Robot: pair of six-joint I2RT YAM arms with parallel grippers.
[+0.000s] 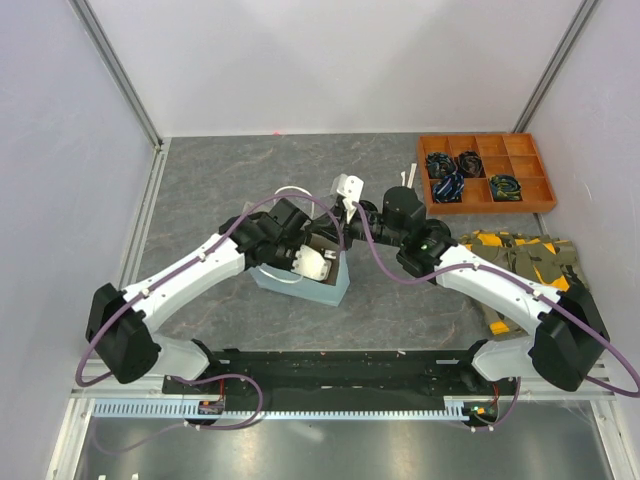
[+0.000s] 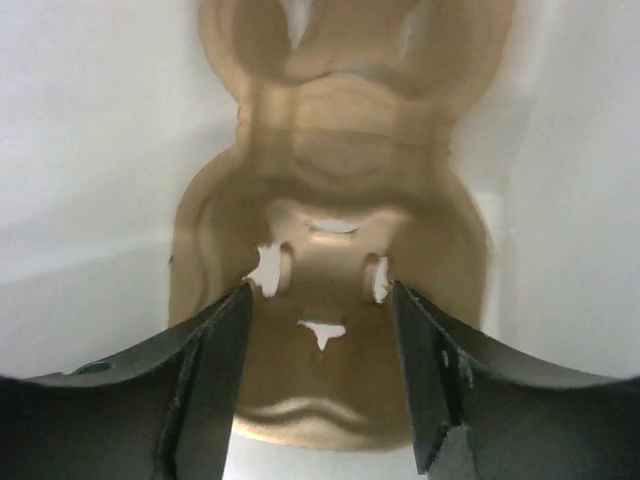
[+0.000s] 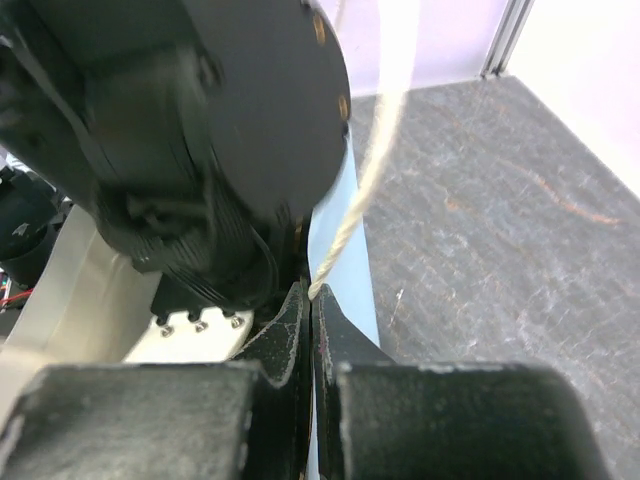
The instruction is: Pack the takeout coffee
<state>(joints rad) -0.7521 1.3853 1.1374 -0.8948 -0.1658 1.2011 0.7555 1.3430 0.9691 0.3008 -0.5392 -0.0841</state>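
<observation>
- takeout coffee: i cannot make out the tan cup or its black lid in any view, so i cannot tell where it sits.
- pulp carrier [image 2: 330,170]: tan and moulded, it lies at the bottom of the bag and fills the left wrist view. white shows through small cut-outs in its near well.
- left gripper [image 2: 322,295]: it is down inside the bag. its dark fingers [image 2: 215,370] are spread apart on either side of the near well, and i see nothing clamped between them.
- paper bag [image 1: 335,290]: light blue outside and white inside, it stands upright mid-table between the two arms, mouth up.
- right gripper [image 3: 312,295]: its fingers are pressed together on a white cord handle [image 3: 365,180] at the bag's edge. the cord runs straight up from the tips.
- second handle [image 1: 290,192]: a white loop that arcs over the far left side of the bag.
- table [image 1: 230,170]: a grey, stone-patterned surface.
- orange tray [image 1: 487,207]: it sits far right and is split into compartments, several of them holding dark cable bundles.
- camouflage cloth [image 1: 520,255]: yellow and olive, it lies on the near side of the tray, partly under the right arm.
</observation>
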